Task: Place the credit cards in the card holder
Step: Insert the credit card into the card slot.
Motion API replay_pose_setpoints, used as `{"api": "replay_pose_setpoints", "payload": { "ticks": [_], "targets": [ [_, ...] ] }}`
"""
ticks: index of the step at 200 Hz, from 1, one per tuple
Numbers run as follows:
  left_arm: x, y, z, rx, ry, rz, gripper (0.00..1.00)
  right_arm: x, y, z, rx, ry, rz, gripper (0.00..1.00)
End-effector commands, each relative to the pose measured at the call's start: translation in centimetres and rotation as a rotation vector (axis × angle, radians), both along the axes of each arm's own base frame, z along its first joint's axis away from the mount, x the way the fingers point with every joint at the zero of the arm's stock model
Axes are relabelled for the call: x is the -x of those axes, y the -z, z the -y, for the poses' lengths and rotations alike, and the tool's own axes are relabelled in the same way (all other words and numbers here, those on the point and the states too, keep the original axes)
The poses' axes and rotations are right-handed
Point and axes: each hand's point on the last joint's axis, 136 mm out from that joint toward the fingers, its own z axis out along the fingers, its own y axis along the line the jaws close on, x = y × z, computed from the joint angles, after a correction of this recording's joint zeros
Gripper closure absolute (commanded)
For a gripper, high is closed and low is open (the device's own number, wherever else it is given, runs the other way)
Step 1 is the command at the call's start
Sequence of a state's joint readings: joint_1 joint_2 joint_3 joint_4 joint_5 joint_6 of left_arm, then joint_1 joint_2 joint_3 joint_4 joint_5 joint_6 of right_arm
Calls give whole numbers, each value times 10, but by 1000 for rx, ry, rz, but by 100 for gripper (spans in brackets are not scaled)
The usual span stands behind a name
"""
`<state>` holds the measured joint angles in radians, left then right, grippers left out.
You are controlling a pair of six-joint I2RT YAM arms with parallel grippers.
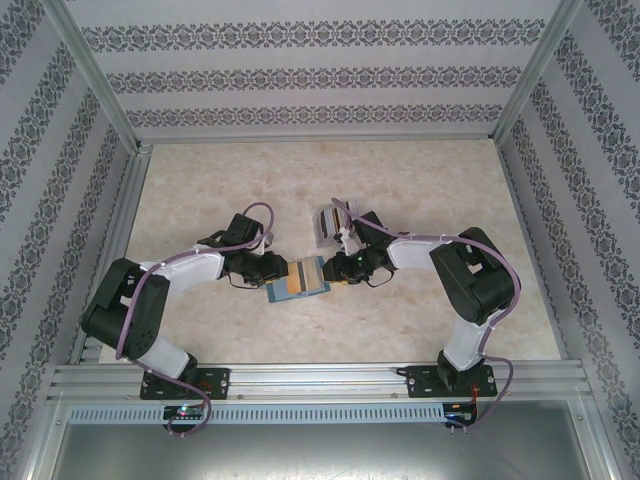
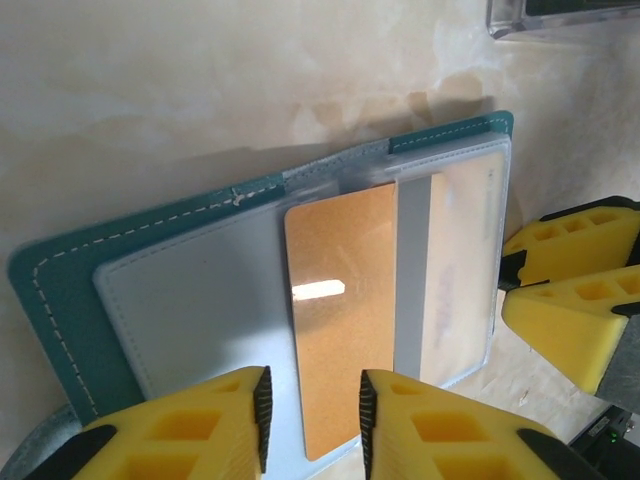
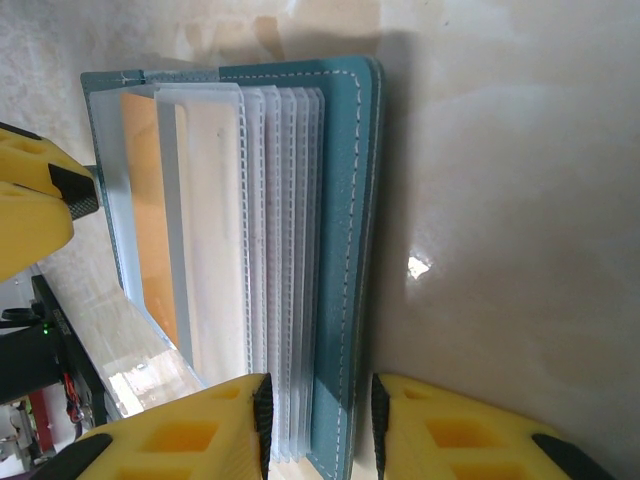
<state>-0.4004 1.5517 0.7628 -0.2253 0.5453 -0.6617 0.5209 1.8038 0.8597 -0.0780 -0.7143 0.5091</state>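
Orange-brown credit card (image 2: 340,300) lies flat, its far end seemingly tucked into a clear pocket of the card holder (image 2: 70,290), its near end right beneath my left hand (image 2: 315,410). That hand is partly spread, its fingers straddling the card rather than pinching it, placed, I judge, to nudge it deeper. The card holder lies open on the bench (image 2: 150,90) between my two hands. My right hand (image 3: 320,420) is partly open at the opposite cover and its stack of sleeves, ready to keep the card holder from sliding away when I push.
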Motion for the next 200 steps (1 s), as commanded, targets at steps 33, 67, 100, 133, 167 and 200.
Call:
{"api": "replay_pose_setpoints", "payload": {
  "ticks": [33,67,100,133,167,200],
  "targets": [
    [-3,4,12,7,25,-17,79,7,15,-13,-12,-53,-1,65],
    [-5,5,20,9,39,-20,84,7,18,-12,-9,-56,-6,65],
    [-4,10,24,11,45,-31,86,7,18,-13,-10,-56,-7,65],
    [-4,6,30,19,52,-31,88,8,20,-13,-11,-59,-15,65],
    [-4,1,40,34,64,-24,88,7,20,-14,-13,-60,-17,65],
    [-4,1,46,40,71,-27,88,8,22,-14,-13,-61,-20,65]
  ]
}}
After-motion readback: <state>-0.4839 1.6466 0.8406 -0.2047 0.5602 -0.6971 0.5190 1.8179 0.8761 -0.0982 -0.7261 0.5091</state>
